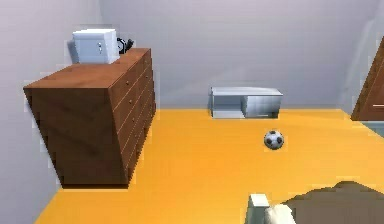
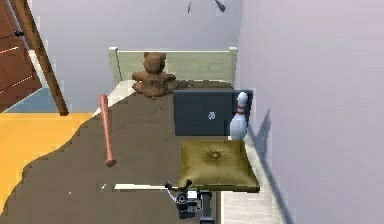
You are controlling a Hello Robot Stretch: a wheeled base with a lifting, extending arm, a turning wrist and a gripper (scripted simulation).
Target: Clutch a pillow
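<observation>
Bedroom with orange floor (image 1: 200, 170) logged first: in the forward view, found a wooden dresser (image 1: 95, 115) at left, a low grey shelf (image 1: 245, 102) against the far wall, and a black-and-white ball (image 1: 274, 140) on bare floor nearer in. In the arm side view, found a bed (image 2: 130, 140) under a brown blanket, running far to a pale headboard (image 2: 175, 52). Spotted the pillow (image 2: 215, 165), olive, square and tufted, lying flat on the near right part of the bed, close beside the right-hand wall (image 2: 320, 110). Placed the gripper (image 2: 186, 198) at the pillow's near left corner; could not tell whether over, beside or touching it. Could not tell the jaws' state, nor vouch for any hold, with the pillow lying right behind the fingers. Judged the step as final approach, grasp not yet confirmed. Judged the next move to call for a settled hold on the pillow's near edge, then a straight lift clear of the blanket. Noted crowding on the far side: a dark square panel (image 2: 208, 112) standing just beyond the pillow, and a white bowling pin (image 2: 240, 118) upright beside it, likely to topple if nudged. Noted a reddish bat (image 2: 105, 130) lying well to the left and a teddy bear (image 2: 152, 75) far off by the headboard. Reckoned open room up and to the left, with little margin on the right against the wall.
</observation>
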